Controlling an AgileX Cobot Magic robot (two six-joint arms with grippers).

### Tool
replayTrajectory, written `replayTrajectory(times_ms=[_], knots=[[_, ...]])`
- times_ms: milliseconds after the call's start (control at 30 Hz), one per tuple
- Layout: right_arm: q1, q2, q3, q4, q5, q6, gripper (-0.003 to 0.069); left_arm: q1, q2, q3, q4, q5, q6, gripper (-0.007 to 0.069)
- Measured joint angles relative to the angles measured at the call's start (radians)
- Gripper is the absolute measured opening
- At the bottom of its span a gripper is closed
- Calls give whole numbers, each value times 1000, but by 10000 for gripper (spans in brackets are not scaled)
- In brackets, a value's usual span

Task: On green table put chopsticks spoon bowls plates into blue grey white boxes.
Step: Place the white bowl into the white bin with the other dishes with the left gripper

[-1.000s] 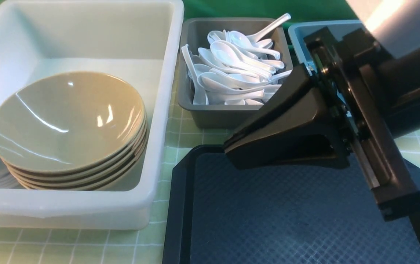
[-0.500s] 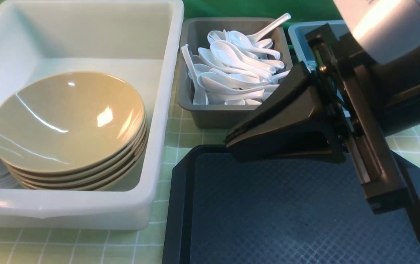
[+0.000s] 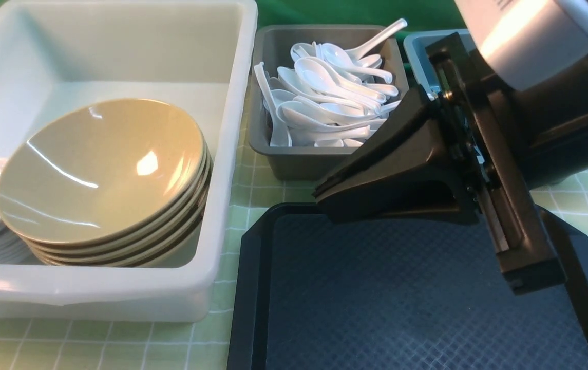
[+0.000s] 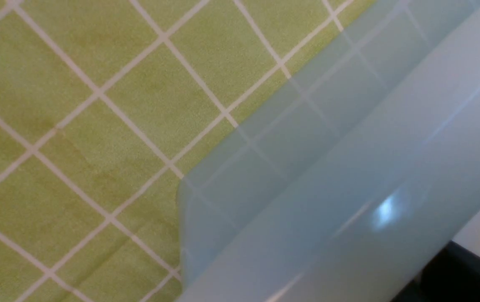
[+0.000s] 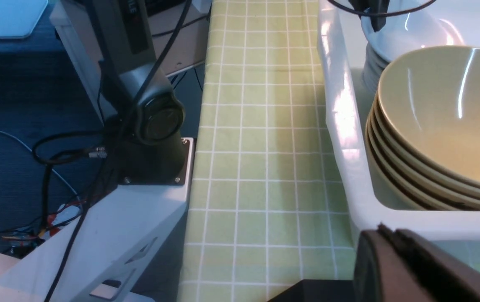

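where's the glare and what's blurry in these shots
Front view: bright streaks glare on the tan bowls, and the right arm's pale casing is washed out and soft. Left wrist view: the white box wall sits very close, hazy and out of focus. Right wrist view: glare on that box's rim; bowls sharp.

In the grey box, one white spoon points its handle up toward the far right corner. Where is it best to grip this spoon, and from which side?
Likely best: grip the spoon by the upper part of its handle, coming down from above near the far right corner of the grey box. The handle rises free above the rim, while its scoop lies crowded among the other spoons.
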Motion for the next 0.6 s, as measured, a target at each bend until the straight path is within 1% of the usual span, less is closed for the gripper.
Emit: replayTrajectory(times_ms=[133, 267, 433, 600], knots=[[1, 0, 0, 0, 0, 0, 25, 0, 1, 0, 6, 1, -4, 22], [1, 0, 0, 0, 1, 0, 27, -1, 1, 0, 6, 9, -6, 74], [1, 0, 0, 0, 10, 0, 34, -4, 1, 0, 2, 39, -7, 221], [1, 0, 0, -1, 16, 0, 36, -11, -10, -12, -19, 46, -27, 421]])
